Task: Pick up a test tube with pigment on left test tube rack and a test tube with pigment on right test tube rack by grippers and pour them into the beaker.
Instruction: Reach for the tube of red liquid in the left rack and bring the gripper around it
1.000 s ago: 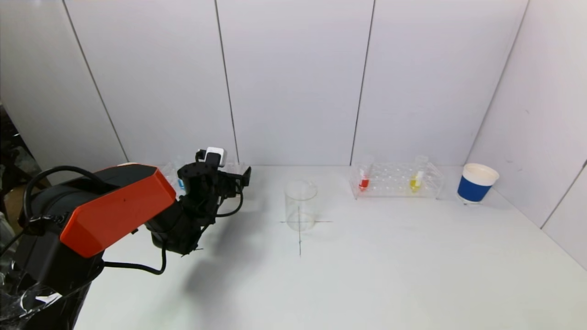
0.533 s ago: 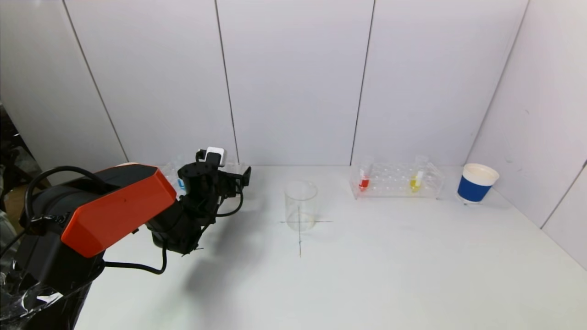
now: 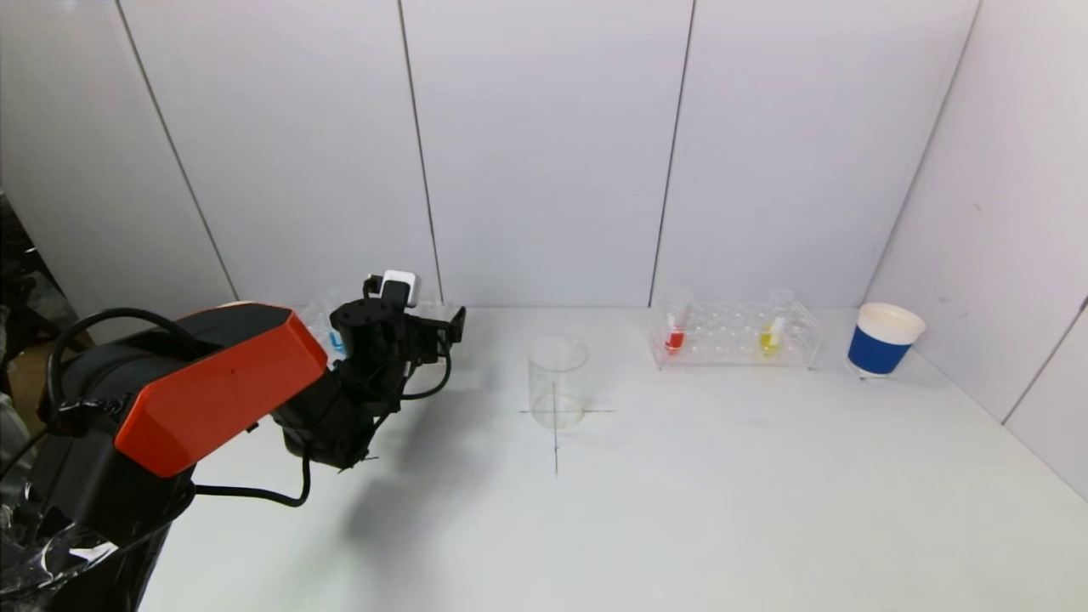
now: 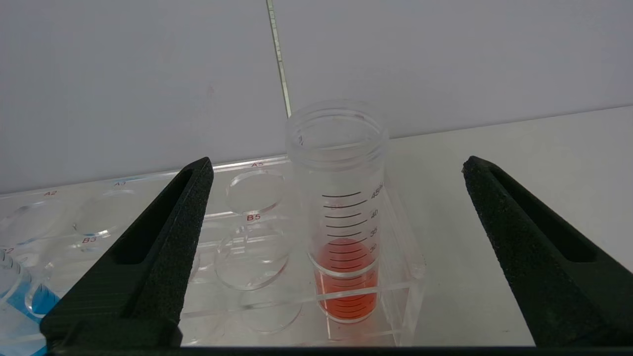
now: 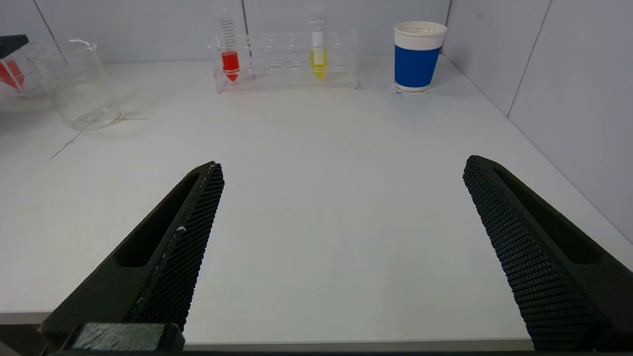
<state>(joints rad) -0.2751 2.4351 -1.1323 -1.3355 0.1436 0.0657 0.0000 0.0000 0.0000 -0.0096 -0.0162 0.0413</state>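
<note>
My left gripper [image 3: 429, 327] is open at the right end of the clear left rack [image 3: 316, 321]. In the left wrist view the gripper [image 4: 337, 162] is open wide, and a graduated tube with red pigment [image 4: 346, 237] stands upright in the rack's [image 4: 247, 217] end hole between the fingers, which do not touch it. A blue-pigment tube [image 3: 337, 342] stands further along the rack. The empty beaker [image 3: 557, 381] stands mid-table. The right rack [image 3: 735, 336] holds a red tube [image 3: 674, 337] and a yellow tube [image 3: 771, 337]. My right gripper [image 5: 341, 165] is open and empty, raised near the table's front edge.
A blue paper cup [image 3: 881, 340] stands to the right of the right rack, near the side wall. White wall panels close the back and right of the table. A black cross is marked under the beaker.
My left gripper has stayed still at the left rack. Nothing has moved.
</note>
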